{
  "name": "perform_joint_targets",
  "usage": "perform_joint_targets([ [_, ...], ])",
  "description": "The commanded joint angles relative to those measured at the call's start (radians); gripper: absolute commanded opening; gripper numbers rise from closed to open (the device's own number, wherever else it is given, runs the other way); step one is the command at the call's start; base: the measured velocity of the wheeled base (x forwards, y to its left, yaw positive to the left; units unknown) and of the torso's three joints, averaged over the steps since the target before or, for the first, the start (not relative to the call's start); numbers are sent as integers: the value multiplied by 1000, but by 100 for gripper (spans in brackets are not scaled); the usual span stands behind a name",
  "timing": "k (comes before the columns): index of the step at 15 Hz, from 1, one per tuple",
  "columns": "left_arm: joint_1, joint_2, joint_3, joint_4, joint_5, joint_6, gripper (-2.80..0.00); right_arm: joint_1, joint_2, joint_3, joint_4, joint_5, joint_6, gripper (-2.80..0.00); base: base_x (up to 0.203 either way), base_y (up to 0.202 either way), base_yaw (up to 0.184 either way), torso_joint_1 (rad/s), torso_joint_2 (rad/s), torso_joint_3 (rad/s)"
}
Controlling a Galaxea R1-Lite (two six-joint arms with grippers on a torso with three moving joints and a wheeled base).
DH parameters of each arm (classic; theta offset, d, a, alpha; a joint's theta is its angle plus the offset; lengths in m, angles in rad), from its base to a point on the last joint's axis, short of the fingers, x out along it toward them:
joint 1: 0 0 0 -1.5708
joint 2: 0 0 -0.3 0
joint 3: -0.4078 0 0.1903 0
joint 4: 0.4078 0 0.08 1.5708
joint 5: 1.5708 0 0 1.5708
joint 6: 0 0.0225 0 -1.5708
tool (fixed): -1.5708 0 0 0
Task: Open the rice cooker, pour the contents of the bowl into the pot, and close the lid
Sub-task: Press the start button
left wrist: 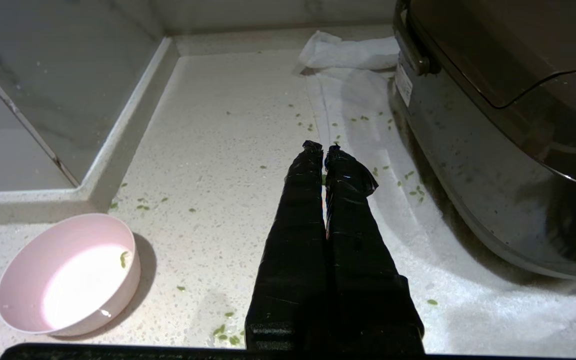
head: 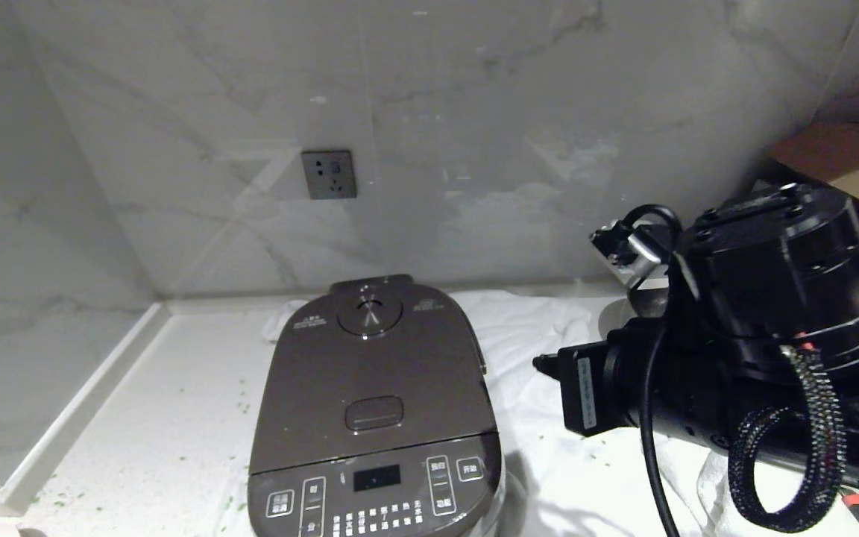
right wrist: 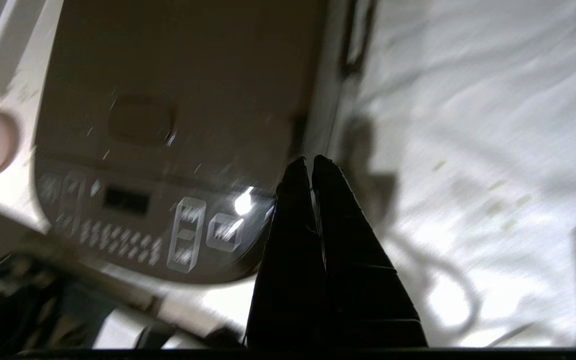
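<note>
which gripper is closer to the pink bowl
Left. The left gripper hangs shut over the counter just beside the bowl; the right gripper is across the rice cooker.

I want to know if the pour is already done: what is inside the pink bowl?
In the left wrist view the bowl looks nearly empty: a white inside with one green bit near its wall. The pot's inside cannot be seen, since the lid is shut.

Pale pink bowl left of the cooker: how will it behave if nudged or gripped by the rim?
The small pale pink round bowl holds only a green fleck or two, so it is probably light and slides easily on the speckled countertop. Its glossy inside suggests a slippery rim grip. The low, wide shape should resist tipping.
</note>
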Motion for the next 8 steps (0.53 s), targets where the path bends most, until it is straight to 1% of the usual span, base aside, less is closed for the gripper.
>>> perform_joint_targets([
  [1,0,0,0,0,12,-10,-280,14,31,-47,108,162,115,-280,0,0,0,0,0,0],
  [2,0,0,0,0,14,-24,-280,11,26,-84,166,234,150,-280,0,0,0,0,0,0],
  [5,0,-2,0,0,15,-27,-280,12,54,-136,183,252,158,-280,0,0,0,0,0,0],
  [7,0,0,0,-2,15,-30,-280,18,91,-141,182,261,157,-280,0,0,0,0,0,0],
  [8,0,0,0,-4,15,-33,-280,21,108,-139,182,284,158,-280,0,0,0,0,0,0],
])
